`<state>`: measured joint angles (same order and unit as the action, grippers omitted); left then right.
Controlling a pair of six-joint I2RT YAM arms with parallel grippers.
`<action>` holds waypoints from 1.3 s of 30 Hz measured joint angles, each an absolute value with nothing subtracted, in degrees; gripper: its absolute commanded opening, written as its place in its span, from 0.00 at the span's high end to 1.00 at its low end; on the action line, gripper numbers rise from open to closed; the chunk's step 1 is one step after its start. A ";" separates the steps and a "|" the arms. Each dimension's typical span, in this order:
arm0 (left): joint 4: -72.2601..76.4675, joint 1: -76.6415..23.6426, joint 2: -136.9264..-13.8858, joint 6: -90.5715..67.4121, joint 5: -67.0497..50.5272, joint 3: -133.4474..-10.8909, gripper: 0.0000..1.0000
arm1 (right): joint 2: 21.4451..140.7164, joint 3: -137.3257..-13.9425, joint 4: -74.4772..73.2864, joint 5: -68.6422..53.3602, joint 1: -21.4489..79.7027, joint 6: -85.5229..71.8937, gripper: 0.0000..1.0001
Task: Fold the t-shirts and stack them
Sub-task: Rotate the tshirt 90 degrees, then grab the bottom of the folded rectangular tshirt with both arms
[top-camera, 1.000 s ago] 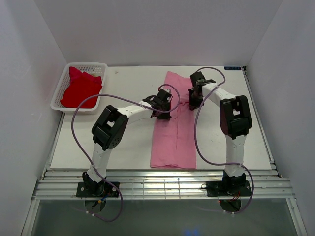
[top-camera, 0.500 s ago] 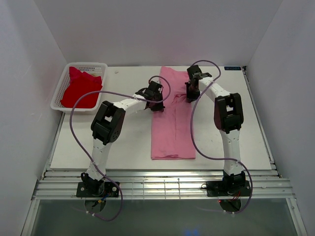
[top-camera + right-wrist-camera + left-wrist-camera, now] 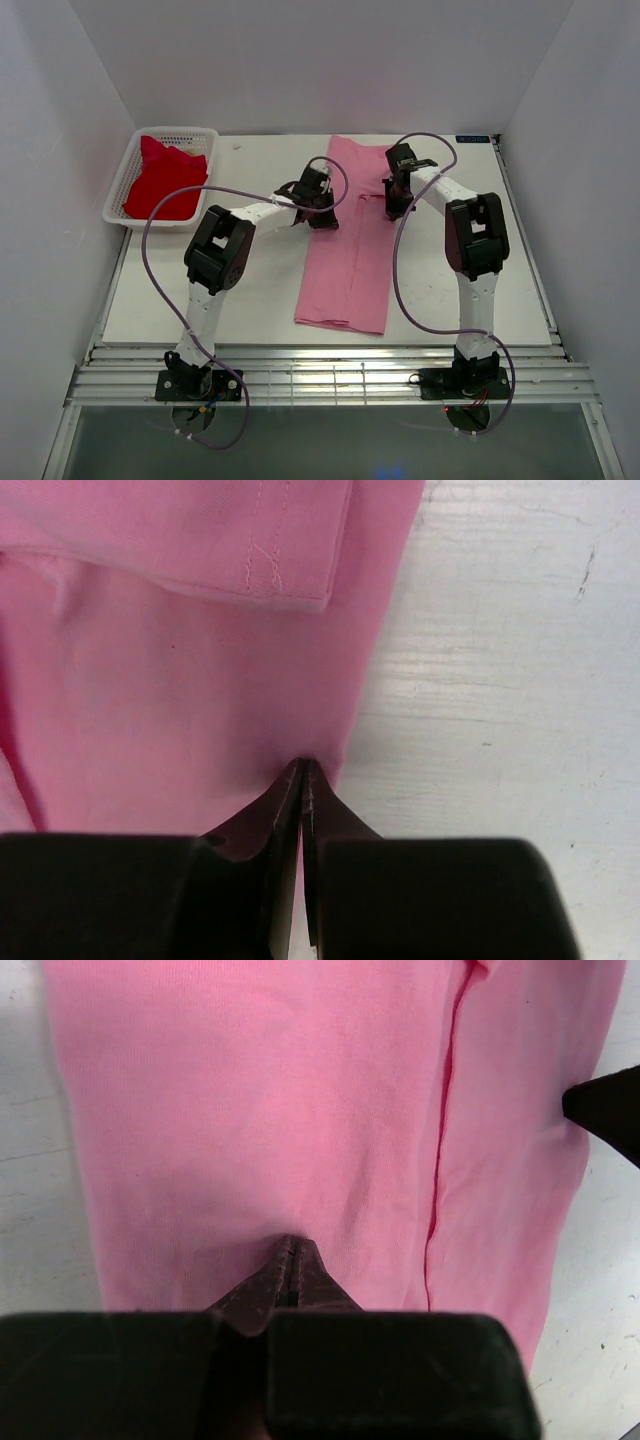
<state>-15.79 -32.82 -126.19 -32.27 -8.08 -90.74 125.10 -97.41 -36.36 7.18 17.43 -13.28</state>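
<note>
pink t-shirt (image 3: pixel 345 262) lies as a long narrow strip down the middle of the desk (image 3: pixel 200 290). Its far end is at the far edge, and its near end is close to the near edge, skewed a bit toward the left side. left pincer (image 3: pixel 290 1248) is clamped shut on cloth at the strip's left side, and right pincer (image 3: pixel 303 768) is clamped shut on its right edge, both in the far half. Wrist views show fabric puckering into the closed tips. We read this as shifting and straightening the strip on the desk, before the crosswise fold. To do it well we'd keep both pincers low at equal height so the pinched layers don't slide apart. Then we'd slide them across the desk at matched speed, else the skew gets worse. We can't tell how many layers each pinch has. The right one sits right on the hem, so a slip there is our likeliest failure. We'd square the strip and release only once the cloth rests flat. red t-shirt (image 3: pixel 160 182) sits in the white basket (image 3: pixel 176 131) at the far left corner; it comes next.
</note>
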 measured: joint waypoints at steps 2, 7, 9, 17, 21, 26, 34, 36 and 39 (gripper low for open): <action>-14.72 -33.04 -125.47 -32.23 -8.23 -89.32 1.00 | 124.51 -96.47 -36.10 7.25 17.43 -13.28 0.92; -14.94 -34.24 -123.52 -31.03 -8.49 -87.29 0.67 | 122.15 -93.38 -34.81 8.32 17.54 -13.39 0.84; -15.53 -35.46 -121.73 -29.87 -8.01 -86.46 0.39 | 118.24 -88.73 -34.39 9.13 17.80 -13.43 0.79; -19.86 -40.75 -98.26 -27.94 -1.26 -75.75 0.28 | 89.78 -71.81 -34.87 9.74 23.88 -17.19 0.62; -22.52 -40.29 -89.01 -29.04 2.11 -67.48 0.32 | 79.72 -59.61 -34.50 7.05 32.16 -23.05 0.58; -26.89 -41.56 -90.52 -31.51 3.68 -54.92 0.33 | 78.81 -48.99 -36.05 5.21 40.86 -31.46 0.57; -29.61 -46.85 -90.78 -35.38 3.88 -50.65 0.33 | 78.30 -47.00 -37.06 4.78 48.27 -39.53 0.56; -29.32 -47.40 -90.30 -36.51 3.95 -50.13 0.33 | 78.22 -47.00 -37.21 4.97 49.32 -40.86 0.56; -29.21 -47.90 -89.49 -37.95 3.88 -49.25 0.33 | 77.93 -46.89 -37.78 5.69 50.72 -42.96 0.56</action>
<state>-29.21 -47.90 -89.49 -37.95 3.88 -49.25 77.93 -46.89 -37.78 5.69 50.72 -42.96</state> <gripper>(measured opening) 0.670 0.440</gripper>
